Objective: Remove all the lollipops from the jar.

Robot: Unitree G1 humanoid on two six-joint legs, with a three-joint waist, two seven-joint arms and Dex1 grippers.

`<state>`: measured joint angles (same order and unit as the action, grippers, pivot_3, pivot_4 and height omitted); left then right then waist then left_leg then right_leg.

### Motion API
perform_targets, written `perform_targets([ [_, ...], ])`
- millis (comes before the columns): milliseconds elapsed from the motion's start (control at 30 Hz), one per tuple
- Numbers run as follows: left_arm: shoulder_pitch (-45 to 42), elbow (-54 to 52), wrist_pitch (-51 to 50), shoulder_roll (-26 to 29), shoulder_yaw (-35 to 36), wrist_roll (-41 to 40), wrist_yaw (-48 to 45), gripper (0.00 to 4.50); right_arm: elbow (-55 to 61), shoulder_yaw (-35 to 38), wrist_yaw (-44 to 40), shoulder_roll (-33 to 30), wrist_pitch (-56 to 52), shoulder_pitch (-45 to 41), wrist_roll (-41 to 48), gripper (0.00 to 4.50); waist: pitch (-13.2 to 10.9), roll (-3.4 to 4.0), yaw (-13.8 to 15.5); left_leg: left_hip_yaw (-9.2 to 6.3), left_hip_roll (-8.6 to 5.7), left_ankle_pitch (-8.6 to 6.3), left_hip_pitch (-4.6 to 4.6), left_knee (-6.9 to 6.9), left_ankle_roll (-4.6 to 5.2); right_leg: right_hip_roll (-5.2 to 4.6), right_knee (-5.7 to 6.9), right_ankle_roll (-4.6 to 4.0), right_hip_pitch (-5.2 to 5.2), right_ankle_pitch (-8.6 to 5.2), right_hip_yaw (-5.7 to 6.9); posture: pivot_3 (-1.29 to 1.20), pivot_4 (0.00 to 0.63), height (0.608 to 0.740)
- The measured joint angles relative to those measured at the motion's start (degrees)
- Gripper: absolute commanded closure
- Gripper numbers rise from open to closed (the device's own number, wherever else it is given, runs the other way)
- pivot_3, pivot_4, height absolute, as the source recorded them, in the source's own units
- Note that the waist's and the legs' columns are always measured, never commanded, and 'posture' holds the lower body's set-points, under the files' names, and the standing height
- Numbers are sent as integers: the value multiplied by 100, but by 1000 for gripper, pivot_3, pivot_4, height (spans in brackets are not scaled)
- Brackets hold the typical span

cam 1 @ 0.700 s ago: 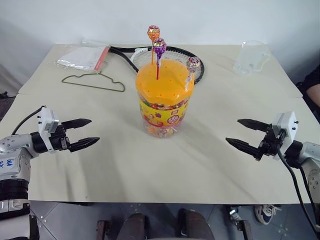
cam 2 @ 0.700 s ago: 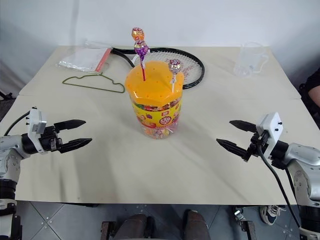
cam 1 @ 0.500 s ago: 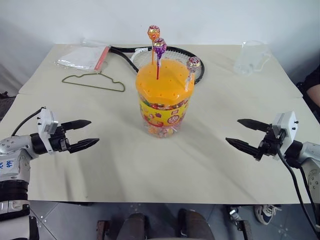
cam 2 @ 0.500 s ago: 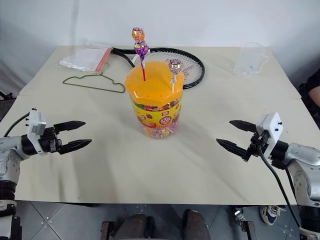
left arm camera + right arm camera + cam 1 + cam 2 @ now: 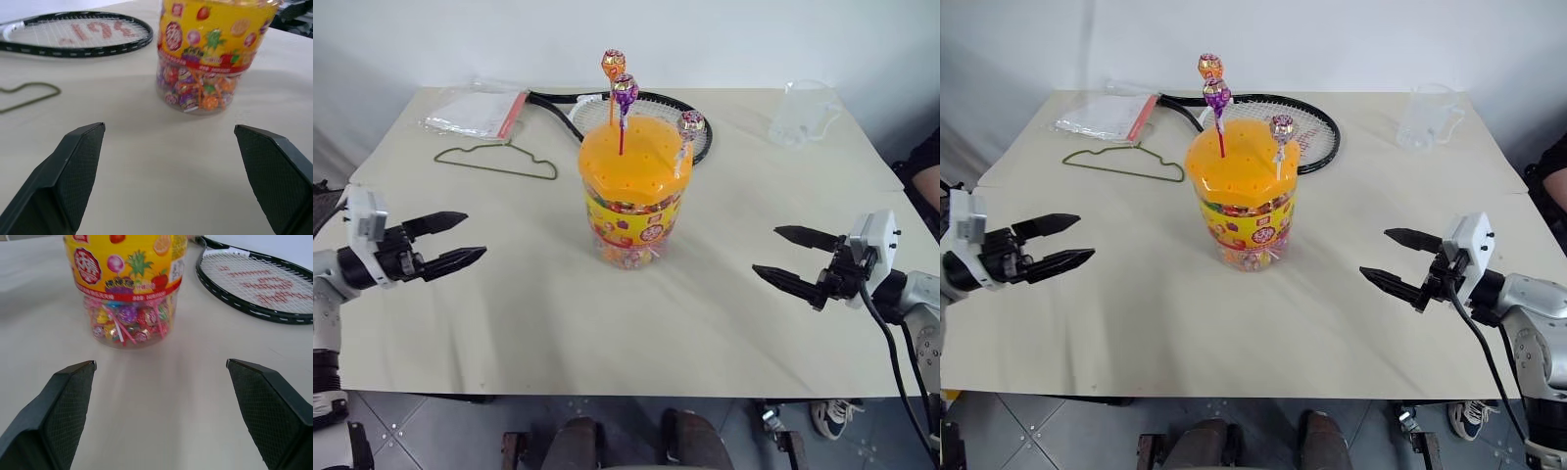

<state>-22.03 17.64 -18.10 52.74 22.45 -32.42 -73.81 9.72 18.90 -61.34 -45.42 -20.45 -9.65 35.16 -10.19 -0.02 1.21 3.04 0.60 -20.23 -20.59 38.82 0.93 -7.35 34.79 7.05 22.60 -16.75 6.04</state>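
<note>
Wide cream table (image 5: 724, 323), seen from above and in front. Near its middle, standing upright, the jar (image 5: 631, 201): clear plastic, yellow-and-red fruit label, domed orange lid dotted with small holes. Inside, at the bottom, a heap of loose wrapped candies. Behind the jar, flat on the far part of the table, a black racket (image 5: 651, 110). Far left, a clear plastic sleeve (image 5: 475, 111) with a red edge, and just nearer than that a thin wire hanger (image 5: 497, 160). Far right, a clear pitcher (image 5: 800, 113).

At the near left, left gripper (image 5: 453, 242), level, aimed toward the jar, black fingers spread wide, holding nothing. At the near right, right gripper (image 5: 791, 258), likewise level, spread wide, empty. Both well apart from the jar, one on each side.

Standing up from holes in the lid, three lollipops on thin sticks: orange lollipop (image 5: 613, 65) tallest and farthest back, purple lollipop (image 5: 626, 90) just in front of and below it, pale pink lollipop (image 5: 691, 124) lower at the right edge of the lid.

Likely troubles from here, as a judgement only: jar looks light and tall, so a sideways knock from either finger, or a pull on a tight stick with nothing bracing the jar, may tip or slide it. Orange and purple heads close together, so closing on one may catch or bend the other. Thin sticks easy to miss or let slip from wide flat fingers. A dropped candy may roll toward the table edge.
</note>
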Motion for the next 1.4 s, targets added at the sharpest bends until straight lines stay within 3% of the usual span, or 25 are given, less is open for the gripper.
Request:
perform_targets([
  [100,-198,-162,-98,79,-63,-21,-133,0,302,231,69,-49,-204,21,230,40,-1,-2,24,-11,0,-1,-12,15,0,1,3,0,0,0,8,0,150,740],
  [367,-1810,-575,-278,-46,-783,-93,-236,0,1280,802,560,-90,-777,115,1027,40,-2,-3,27,-20,-13,-1,-46,34,1,0,7,4,11,3,22,0,150,740],
  [633,-3686,262,-325,-1657,-1794,258,130,0,1626,1021,900,-96,-884,286,1255,40,-13,-22,41,-4,-61,7,-62,52,12,-6,8,18,9,10,23,0,150,740],
  [800,-4159,801,-329,-2376,-2174,467,235,0,1867,1248,1038,-99,-967,550,1412,40,-20,-33,16,-3,-60,7,-64,52,13,-5,7,19,10,9,26,0,150,740],
  [1200,-4595,1038,-643,-2566,-2248,587,122,0,2358,1770,1439,-64,-959,1206,1548,40,-21,-35,41,-7,-62,8,-65,54,14,-9,8,22,9,11,25,0,150,740],
  [1333,-4604,978,-747,-2497,-2236,578,-16,816,2400,1796,1528,-10,-939,1341,1555,0,-20,-34,32,-6,-62,8,-63,54,14,-8,9,21,9,11,25,0,150,740],
  [1400,-4602,926,-764,-2492,-2232,565,-56,1467,2401,1799,1561,-9,-910,1351,1554,0,-20,-35,32,-7,-62,8,-63,55,14,-8,10,22,9,11,24,0,150,740],
])
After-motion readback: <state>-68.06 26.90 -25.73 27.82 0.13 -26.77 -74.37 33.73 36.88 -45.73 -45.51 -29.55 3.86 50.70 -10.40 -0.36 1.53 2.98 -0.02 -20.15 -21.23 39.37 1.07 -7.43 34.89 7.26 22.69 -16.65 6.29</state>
